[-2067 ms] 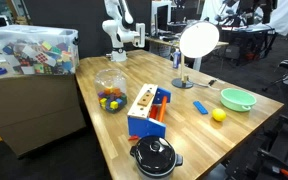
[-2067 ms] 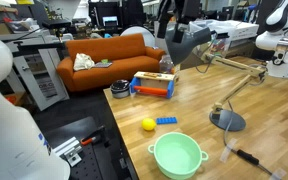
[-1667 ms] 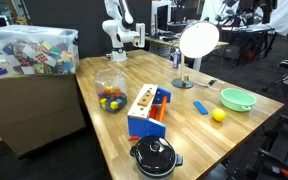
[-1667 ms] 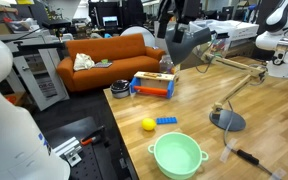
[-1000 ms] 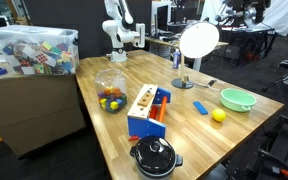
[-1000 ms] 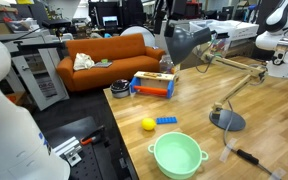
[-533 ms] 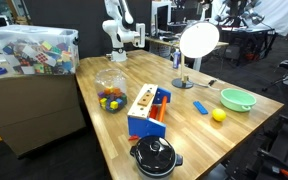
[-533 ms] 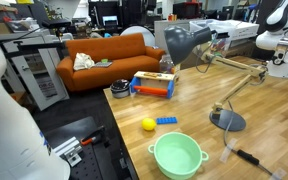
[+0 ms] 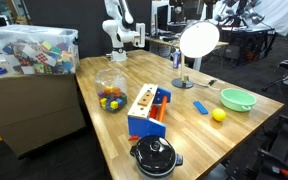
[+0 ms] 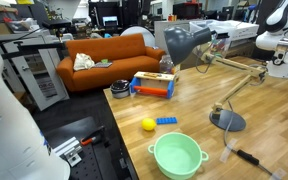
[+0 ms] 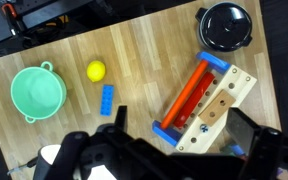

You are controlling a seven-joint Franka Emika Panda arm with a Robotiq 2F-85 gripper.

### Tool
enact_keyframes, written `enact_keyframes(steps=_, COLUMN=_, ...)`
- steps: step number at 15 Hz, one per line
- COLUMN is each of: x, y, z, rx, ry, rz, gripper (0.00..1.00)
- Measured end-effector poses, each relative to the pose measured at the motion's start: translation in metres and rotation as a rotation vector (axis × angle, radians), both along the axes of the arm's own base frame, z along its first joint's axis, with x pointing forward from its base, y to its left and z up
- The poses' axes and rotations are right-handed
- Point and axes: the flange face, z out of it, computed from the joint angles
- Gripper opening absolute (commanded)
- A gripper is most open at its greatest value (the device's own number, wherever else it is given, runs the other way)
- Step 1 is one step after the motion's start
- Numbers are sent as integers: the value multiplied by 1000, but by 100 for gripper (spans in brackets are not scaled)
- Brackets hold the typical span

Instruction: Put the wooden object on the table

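In the wrist view the wooden object [image 11: 216, 107], a small brown block with dark dots, lies flat on the pale holed top of the blue-and-orange toy box [image 11: 240, 86]. The box stands on the light wooden table [image 11: 144, 50]. My gripper [image 11: 181, 122] hangs high above the box with its jaws open and empty. The gripper is near the top edge in both exterior views. The toy box [image 9: 147, 110] [image 10: 154, 85] and table [image 9: 189, 125] [image 10: 199, 105] show in both.
A green bowl [image 11: 36, 92], yellow lemon [image 11: 96, 71], blue brick [image 11: 107, 98] and black pot [image 11: 227, 25] sit on the table. A desk lamp [image 9: 197, 42] and a jar of blocks [image 9: 110, 90] stand nearby. A cardboard box with a clear bin [image 9: 29, 60] is beside the table.
The dark arm seen at the top of an exterior view has moved sideways. Nothing on the table has moved.
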Motion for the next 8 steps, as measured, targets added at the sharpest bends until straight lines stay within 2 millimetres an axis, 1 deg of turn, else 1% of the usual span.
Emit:
enact_keyframes(steps=6, x=1, y=0, z=2, rx=-1, ry=7, rz=1, gripper=100)
enact_keyframes(steps=8, x=1, y=-1, z=0, rx=4, ry=13, rz=-25, gripper=100)
